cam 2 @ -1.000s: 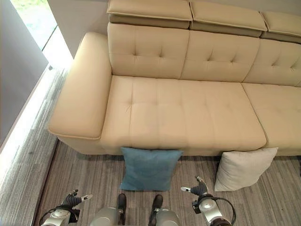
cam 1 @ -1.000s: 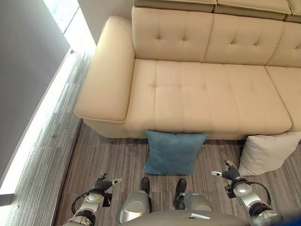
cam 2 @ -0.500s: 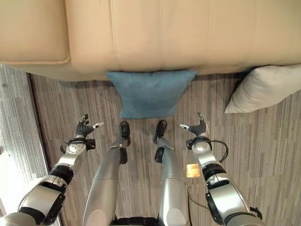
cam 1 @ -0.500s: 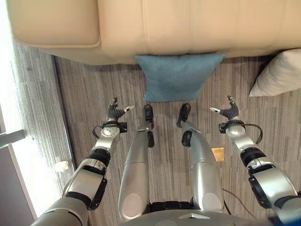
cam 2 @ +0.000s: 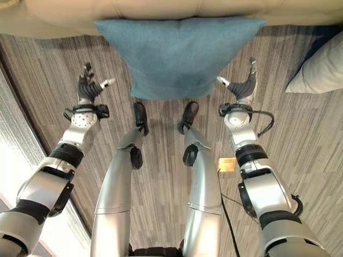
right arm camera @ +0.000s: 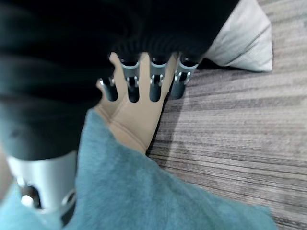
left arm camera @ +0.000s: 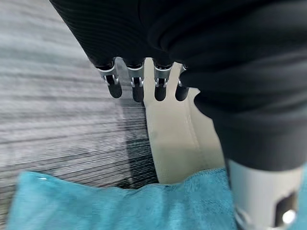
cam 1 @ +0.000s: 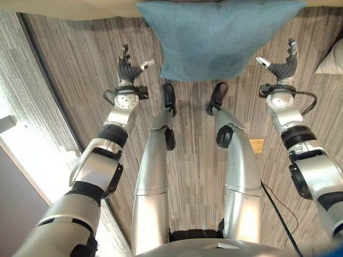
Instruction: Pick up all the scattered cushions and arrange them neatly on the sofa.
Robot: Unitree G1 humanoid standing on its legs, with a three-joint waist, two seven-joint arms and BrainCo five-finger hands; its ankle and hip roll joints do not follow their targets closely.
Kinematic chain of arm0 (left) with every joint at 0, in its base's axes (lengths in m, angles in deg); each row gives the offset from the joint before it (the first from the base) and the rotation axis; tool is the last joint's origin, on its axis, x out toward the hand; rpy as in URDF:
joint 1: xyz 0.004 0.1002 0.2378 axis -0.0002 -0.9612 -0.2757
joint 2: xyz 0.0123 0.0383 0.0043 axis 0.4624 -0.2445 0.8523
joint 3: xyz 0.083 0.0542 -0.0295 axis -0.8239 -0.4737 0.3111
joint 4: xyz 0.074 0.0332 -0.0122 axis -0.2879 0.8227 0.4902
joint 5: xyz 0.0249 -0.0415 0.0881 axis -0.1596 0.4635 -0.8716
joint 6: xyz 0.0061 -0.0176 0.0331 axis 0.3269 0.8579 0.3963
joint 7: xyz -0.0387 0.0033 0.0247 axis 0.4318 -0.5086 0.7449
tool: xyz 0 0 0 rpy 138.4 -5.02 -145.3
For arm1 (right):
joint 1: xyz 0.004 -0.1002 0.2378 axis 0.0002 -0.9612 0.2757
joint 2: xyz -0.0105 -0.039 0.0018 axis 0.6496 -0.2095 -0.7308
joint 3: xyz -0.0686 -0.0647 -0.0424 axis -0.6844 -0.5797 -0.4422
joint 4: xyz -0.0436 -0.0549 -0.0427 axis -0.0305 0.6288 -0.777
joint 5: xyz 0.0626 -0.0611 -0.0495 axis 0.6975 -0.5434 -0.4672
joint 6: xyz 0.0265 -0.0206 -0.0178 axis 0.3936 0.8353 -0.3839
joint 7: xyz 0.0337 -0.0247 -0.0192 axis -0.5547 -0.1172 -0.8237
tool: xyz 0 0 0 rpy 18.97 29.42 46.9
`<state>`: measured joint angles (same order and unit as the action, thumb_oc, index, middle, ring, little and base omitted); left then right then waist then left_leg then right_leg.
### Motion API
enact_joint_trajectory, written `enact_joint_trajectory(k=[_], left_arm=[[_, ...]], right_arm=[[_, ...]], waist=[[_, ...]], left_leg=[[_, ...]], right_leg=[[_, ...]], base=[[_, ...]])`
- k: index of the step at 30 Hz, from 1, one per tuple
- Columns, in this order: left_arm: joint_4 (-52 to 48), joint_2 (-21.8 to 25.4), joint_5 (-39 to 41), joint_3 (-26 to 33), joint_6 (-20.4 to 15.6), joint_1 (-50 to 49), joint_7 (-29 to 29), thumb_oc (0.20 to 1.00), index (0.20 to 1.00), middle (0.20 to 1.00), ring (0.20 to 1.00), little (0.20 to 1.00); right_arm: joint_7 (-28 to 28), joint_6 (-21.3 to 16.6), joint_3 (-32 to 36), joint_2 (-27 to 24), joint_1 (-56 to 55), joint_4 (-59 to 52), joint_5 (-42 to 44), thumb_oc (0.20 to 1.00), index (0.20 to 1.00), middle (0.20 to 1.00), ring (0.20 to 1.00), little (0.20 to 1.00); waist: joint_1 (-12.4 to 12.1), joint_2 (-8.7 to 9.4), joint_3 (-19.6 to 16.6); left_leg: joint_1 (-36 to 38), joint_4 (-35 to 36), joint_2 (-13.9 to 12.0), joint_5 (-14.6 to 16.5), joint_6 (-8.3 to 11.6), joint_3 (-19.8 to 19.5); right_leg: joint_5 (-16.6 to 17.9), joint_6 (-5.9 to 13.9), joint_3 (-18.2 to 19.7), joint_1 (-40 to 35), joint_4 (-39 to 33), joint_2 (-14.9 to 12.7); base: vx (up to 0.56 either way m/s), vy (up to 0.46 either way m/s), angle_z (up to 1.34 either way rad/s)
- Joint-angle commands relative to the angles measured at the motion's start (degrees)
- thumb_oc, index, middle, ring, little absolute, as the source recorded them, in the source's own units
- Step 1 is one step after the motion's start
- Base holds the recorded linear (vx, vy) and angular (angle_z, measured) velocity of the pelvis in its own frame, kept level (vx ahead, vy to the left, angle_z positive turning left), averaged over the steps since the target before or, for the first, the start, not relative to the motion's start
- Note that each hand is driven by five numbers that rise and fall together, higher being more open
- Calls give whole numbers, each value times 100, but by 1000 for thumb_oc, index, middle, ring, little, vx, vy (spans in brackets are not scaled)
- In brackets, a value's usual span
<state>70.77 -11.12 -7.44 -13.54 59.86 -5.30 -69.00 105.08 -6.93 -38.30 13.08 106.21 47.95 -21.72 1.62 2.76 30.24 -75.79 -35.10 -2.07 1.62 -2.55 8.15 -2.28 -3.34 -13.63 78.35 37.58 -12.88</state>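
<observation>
Right eye view: striped grey carpet [cam 2: 161,176] is seen, with a blue cushion [cam 2: 177,53] leaned against the beige sofa base [cam 2: 64,16]. A pale cushion [cam 2: 321,72] lies rightward. Left hand [cam 2: 86,88] and right hand [cam 2: 244,85] are held apart, fingers spread, empty.

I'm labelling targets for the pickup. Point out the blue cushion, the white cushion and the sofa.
blue cushion [cam 2: 177,53], right eye view, middle of its face.
white cushion [cam 2: 321,75], right eye view, its visible corner at the edge.
sofa [cam 2: 161,9], right eye view, front edge above the blue cushion.
</observation>
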Motion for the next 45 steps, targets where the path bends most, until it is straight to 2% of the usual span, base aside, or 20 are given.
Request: enact_joint_trajectory(k=[1,7,10,18,19,21,25,27,28,29,31,32,33,34,35,38,39,42,43,45], left_arm=[[17,-13,179,-56,-208,-617,-149,1000,1000,1000,1000,1000],[-52,71,95,-266,-147,-158,-264,1000,1000,1000,1000,1000],[30,110,166,-551,-116,411,-248,1000,1000,1000,1000,1000],[246,2,472,-809,-59,968,-167,1000,1000,1000,1000,1000],[330,-156,567,-941,-38,1275,-181,1000,1000,1000,1000,1000],[335,-163,609,-976,-38,1349,-160,1000,1000,1000,1000,1000],[-254,-482,1354,-1009,-371,1401,127,1000,1000,1000,1000,1000],[-426,-735,1687,-920,-542,1378,187,1000,1000,1000,1000,1000],[-528,-1014,1906,-867,-682,1354,199,1000,1000,1000,1000,1000],[-528,-1014,1908,-868,-687,1349,199,1000,1000,1000,1000,1000],[-653,-1319,2039,-870,-843,1448,184,1000,1000,1000,1000,1000],[-710,-1431,2163,-840,-942,1452,184,1000,1000,1000,1000,1000],[-778,-1548,2323,-818,-1027,1459,203,1000,1000,1000,1000,1000],[-1003,-1775,2598,-730,-1196,1406,239,467,467,467,467,467],[-1070,-1832,2660,-708,-1245,1378,252,200,200,200,200,200],[-1421,-1845,2765,-599,-1418,1165,303,200,200,200,200,200],[-1462,-1816,2718,-580,-1388,1092,288,200,200,200,200,200],[-1616,-1612,2311,-486,-1228,626,388,200,200,200,200,200],[-1778,-1499,1983,-492,-1139,404,435,200,200,200,200,200],[-1957,-1443,1650,-508,-1044,152,464,200,200,200,200,200]], right_arm=[[194,-272,-194,-158,-673,-176,264,1000,1000,1000,1000,1000],[325,-221,-343,-345,-268,-138,279,1000,1000,1000,1000,1000],[77,-277,-662,-540,217,85,699,1000,1000,1000,1000,1000],[-290,-303,-1241,-535,978,369,1255,1000,1000,1000,1000,1000],[-393,-300,-1503,-381,1336,505,1462,1000,1000,1000,1000,1000],[-463,-303,-1585,-327,1437,534,1556,1000,1000,1000,1000,1000],[-826,-454,-1914,277,1780,349,2052,1000,1000,1000,1000,1000],[-921,-529,-1985,614,1852,291,2137,1000,1000,1000,1000,1000],[-972,-630,-2016,947,1871,266,2248,1000,1000,1000,1000,1000],[-973,-636,-2019,952,1871,273,2251,1000,1000,1000,1000,1000],[-1074,-796,-1937,1333,1883,257,2595,1000,1000,1000,1000,1000],[-1115,-839,-1909,1454,1885,269,2732,586,586,586,586,586],[-1172,-920,-1863,1573,1868,259,2936,369,369,369,369,369],[-1261,-1043,-1774,1751,1827,205,3211,200,200,200,200,200],[-1298,-1089,-1752,1786,1817,179,3271,200,200,200,200,200],[-1390,-1209,-1711,1753,1717,-111,3202,200,200,200,200,200],[-1373,-1235,-1668,1738,1658,-199,3167,200,200,200,200,200],[-1291,-1421,-1210,1530,1222,-877,2874,200,200,200,200,200],[-1257,-1458,-1062,1413,1027,-1159,2692,200,200,200,200,200],[-1213,-1441,-907,1331,781,-1415,2477,200,200,200,200,200]], waist=[[78,-191,-1023],[84,-235,-1018],[71,-241,-1006],[-19,-320,-852],[-67,-360,-764],[-74,-373,-726],[-131,-413,-676],[-122,-393,-694],[-112,-378,-696],[-110,-379,-699],[-77,-355,-684],[-73,-348,-688],[-68,-345,-689],[-55,-333,-673],[-49,-327,-674],[-14,-307,-758],[-9,-308,-813],[14,-335,-1464],[17,-367,-1579],[11,-376,-1583]], left_leg=[[-304,-369,-34,586,215,-605],[-794,-708,-2,646,198,-626],[-1101,-838,6,640,205,-653],[-1362,-1136,-30,614,255,-793],[-1411,-1256,-7,615,264,-847],[-1412,-1260,-4,619,265,-855],[-1414,-1364,6,600,298,-902],[-1414,-1401,3,601,310,-920],[-1415,-1438,-2,598,324,-939],[-1415,-1441,-3,601,326,-940],[-1416,-1467,12,602,335,-979],[-1416,-1482,16,600,339,-990],[-1416,-1498,20,596,342,-1012],[-1416,-1527,18,602,352,-1030],[-1416,-1523,18,607,355,-1031],[-1416,-1488,24,598,375,-998],[-1416,-1463,21,593,379,-987],[-1408,-850,-6,473,348,-824],[-1193,-609,-7,421,348,-797],[-792,-291,-2,355,355,-832]], right_leg=[[-353,835,451,137,359,-155],[-473,822,552,681,767,-167],[-506,838,583,1012,957,-148],[-523,839,501,1160,1137,-89],[-525,822,460,1160,1177,-73],[-524,818,447,1160,1187,-59],[-528,803,422,1160,1282,-23],[-540,788,415,1160,1311,-16],[-546,773,398,1160,1336,-7],[-549,772,398,1160,1339,-7],[-514,774,430,1160,1367,6],[-509,773,434,1160,1381,5],[-508,773,438,1160,1404,5],[-502,776,457,1160,1437,2],[-494,783,466,1160,1434,1],[-435,809,487,1160,1401,17],[-424,817,481,1160,1367,25],[-349,894,360,1148,942,110],[-339,899,277,911,751,120],[-317,912,214,535,533,137]], base=[[37,-6,-1],[48,-12,-1],[52,-66,-2],[26,-53,0],[11,-54,-4],[9,-49,-4],[5,-18,-1],[0,0,0],[0,0,0],[0,0,0],[0,0,0],[0,0,0],[0,0,0],[14,31,-2],[11,50,-3],[5,48,-6],[-2,37,-6],[-45,35,-1],[-87,12,5],[-83,-6,9]])
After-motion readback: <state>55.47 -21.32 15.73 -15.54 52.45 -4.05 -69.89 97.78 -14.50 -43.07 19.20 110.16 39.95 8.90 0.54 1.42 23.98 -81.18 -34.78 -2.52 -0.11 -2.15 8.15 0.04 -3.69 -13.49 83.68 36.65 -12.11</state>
